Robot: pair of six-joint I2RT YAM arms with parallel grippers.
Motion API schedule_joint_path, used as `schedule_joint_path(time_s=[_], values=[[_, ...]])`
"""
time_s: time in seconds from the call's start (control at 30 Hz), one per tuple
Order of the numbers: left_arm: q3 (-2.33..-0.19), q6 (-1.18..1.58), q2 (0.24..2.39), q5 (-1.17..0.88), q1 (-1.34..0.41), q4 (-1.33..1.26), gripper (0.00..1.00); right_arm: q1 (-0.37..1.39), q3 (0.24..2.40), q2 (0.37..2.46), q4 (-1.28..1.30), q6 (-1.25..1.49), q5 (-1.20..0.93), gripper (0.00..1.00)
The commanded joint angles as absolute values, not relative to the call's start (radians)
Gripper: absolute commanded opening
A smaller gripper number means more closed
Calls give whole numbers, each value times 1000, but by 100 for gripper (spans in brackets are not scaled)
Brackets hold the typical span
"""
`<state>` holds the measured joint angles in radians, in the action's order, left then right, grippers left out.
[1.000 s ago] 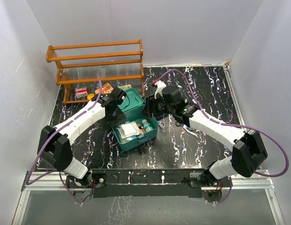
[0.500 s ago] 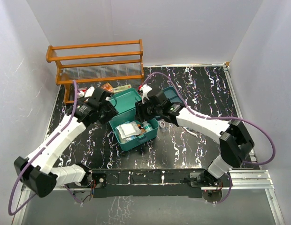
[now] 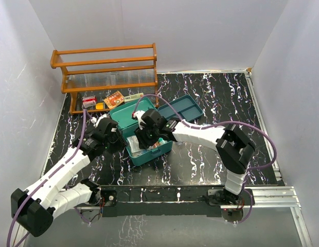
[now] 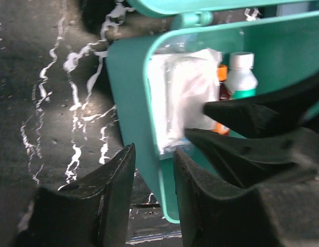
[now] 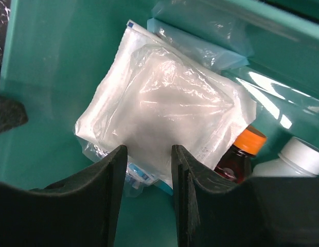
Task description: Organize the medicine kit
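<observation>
Teal medicine kit [image 3: 151,156] sits open, its hinged lid apparently tilted back.

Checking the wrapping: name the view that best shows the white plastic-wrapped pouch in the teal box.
Right wrist: the white plastic-wrapped pouch fills the frame, face-on. Left wrist shows it smaller, at a slant; top external, only a small sliver.
</observation>
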<state>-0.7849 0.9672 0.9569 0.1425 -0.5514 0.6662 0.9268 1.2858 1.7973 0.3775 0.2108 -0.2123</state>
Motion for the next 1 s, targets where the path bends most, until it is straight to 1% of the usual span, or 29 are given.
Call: schedule_joint_path(time_s=[0.0,0.17,0.27,0.53,0.7,0.8,0.97], values=[[-770,886,926,47,-541,548,32,947,1343,1826,372,195,-197,37],[-772,846,969,10,-536,528,21,957,1363,1862,365,190,-187,37],[-784,837,975,19,-536,535,18,957,1384,1851,383,187,-164,36],[-798,841,945,86,-534,560,16,956,1393,1766,363,196,-58,35],[-807,832,958,89,-534,564,15,957,1411,1776,361,196,-46,35],[-812,828,966,90,-533,569,15,956,1413,1781,352,196,-40,37],[-807,826,971,88,-534,558,15,955,1444,1841,350,194,-91,39]])
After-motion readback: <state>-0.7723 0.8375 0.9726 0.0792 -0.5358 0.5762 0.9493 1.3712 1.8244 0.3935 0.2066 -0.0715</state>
